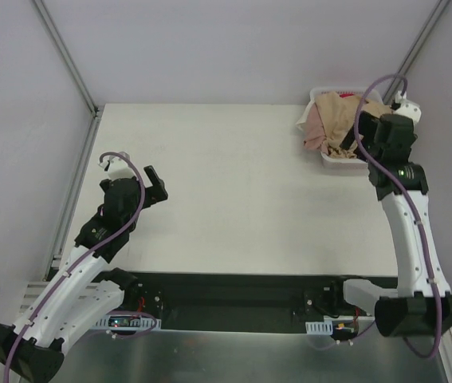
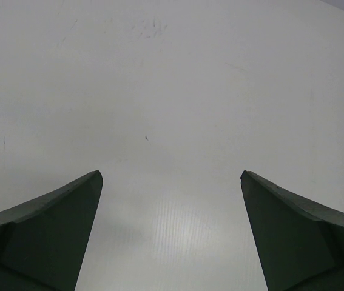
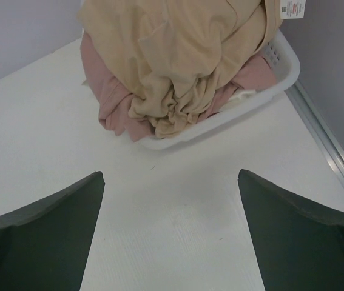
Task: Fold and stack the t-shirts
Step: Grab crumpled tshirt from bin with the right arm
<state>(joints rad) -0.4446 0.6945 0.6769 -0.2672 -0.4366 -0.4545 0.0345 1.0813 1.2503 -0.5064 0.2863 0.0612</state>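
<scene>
A crumpled tan-beige t-shirt (image 1: 339, 116) lies heaped on dusty pink t-shirts (image 1: 315, 128) in a white basket (image 1: 339, 163) at the table's far right corner. In the right wrist view the tan shirt (image 3: 178, 54) spills over the pink ones (image 3: 108, 100) and the basket rim (image 3: 232, 115). My right gripper (image 3: 170, 182) is open and empty, above bare table just short of the basket; from above it sits by the basket's right side (image 1: 388, 136). My left gripper (image 2: 172, 179) is open and empty over bare table at the left (image 1: 157, 187).
The white table (image 1: 226, 191) has a metal rail along its left edge (image 1: 74, 183) and grey walls behind. A rail also runs along the right edge (image 3: 329, 151). A white paper tag (image 3: 292, 8) hangs on the tan shirt.
</scene>
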